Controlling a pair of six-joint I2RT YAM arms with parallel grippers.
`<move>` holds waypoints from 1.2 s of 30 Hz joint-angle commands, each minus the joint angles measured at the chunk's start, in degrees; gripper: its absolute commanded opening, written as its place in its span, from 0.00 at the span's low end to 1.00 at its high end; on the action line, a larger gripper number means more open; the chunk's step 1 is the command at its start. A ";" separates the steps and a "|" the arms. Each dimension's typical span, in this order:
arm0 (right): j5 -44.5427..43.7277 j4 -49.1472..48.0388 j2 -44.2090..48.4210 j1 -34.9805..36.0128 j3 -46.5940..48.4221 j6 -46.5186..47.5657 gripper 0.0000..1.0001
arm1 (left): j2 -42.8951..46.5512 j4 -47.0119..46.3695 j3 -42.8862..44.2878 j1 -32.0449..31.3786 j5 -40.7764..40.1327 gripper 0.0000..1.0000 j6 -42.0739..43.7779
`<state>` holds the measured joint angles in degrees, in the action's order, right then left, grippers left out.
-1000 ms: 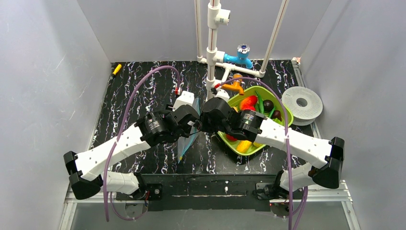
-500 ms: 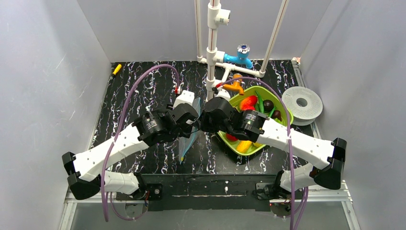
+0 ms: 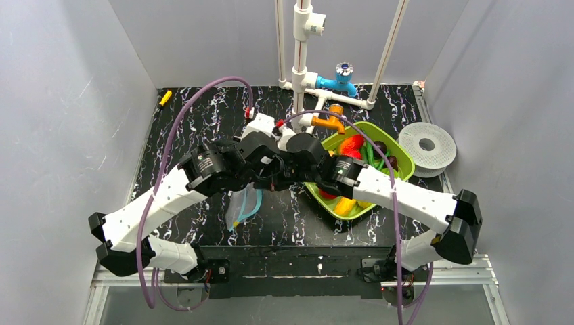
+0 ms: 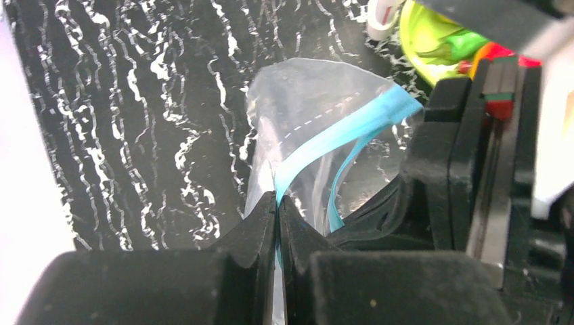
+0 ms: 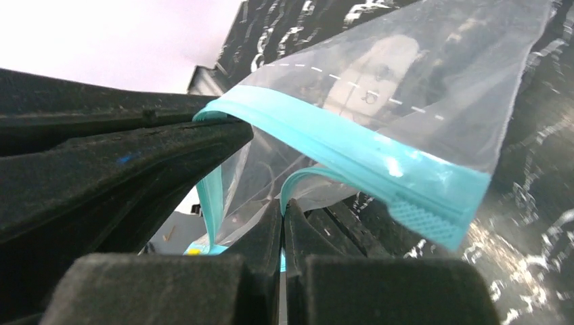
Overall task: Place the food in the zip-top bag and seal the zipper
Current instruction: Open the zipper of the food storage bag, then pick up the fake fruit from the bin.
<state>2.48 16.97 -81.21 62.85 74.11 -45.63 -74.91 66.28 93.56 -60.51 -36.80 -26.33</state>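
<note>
The clear zip-top bag [image 3: 245, 203] hangs between my two grippers over the middle of the black table. My left gripper [image 4: 278, 200] is shut on one light-blue zipper [image 4: 332, 139] strip. My right gripper [image 5: 283, 203] is shut on the other strip of the zipper [image 5: 352, 152], so the bag [image 5: 420, 74] mouth gapes a little between them. In the top view the two grippers meet, the left gripper [image 3: 267, 169] right beside the right gripper [image 3: 284, 172]. The food lies in the lime-green tray [image 3: 406, 162]: a red piece [image 3: 351, 145], a yellow one [image 3: 345, 206], a dark brown one [image 3: 380, 146].
A white pipe stand [image 3: 298, 61] with a blue tap [image 3: 342, 76] and an orange fitting [image 3: 332, 123] rises behind the grippers. A white perforated disc [image 3: 426, 145] lies right of the tray. A small yellow object [image 3: 165, 97] sits at the far left corner.
My left gripper has shut on the zipper strip. It has risen a little and the right gripper has shifted slightly left, and the hanging bag has moved left with the right gripper.
</note>
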 commanded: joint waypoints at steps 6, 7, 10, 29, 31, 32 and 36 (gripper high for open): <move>17.12 -10.31 -4.85 -5.29 -3.00 6.08 0.26 | 2.08 -3.05 -11.49 0.86 -5.11 0.00 -1.79; 17.91 -10.29 -4.46 -5.97 -4.53 6.58 0.36 | 2.21 -4.93 -13.90 1.96 -3.92 0.00 -1.98; 18.66 -9.26 -1.70 -8.12 -8.88 8.61 0.57 | 2.06 -9.33 -16.75 4.28 -1.42 0.00 -0.02; -3.29 6.36 23.92 -19.13 -27.18 13.22 0.73 | -2.92 -29.55 -25.22 12.19 3.96 0.00 14.98; -11.60 9.59 25.30 -20.58 -27.62 11.79 0.74 | -2.66 -30.14 -25.14 13.06 6.77 0.00 14.80; -15.17 11.53 25.74 -21.85 -27.84 9.32 0.77 | -2.66 -29.51 -24.43 13.46 8.55 0.00 14.39; -18.39 14.32 26.00 -29.39 -28.68 6.03 0.90 | -2.18 -28.20 -22.81 13.71 11.72 0.00 16.05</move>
<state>-5.87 25.87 -55.96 38.85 46.37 -36.05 -79.02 38.37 68.64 -47.29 -28.82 -12.40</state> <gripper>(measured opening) 0.855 0.013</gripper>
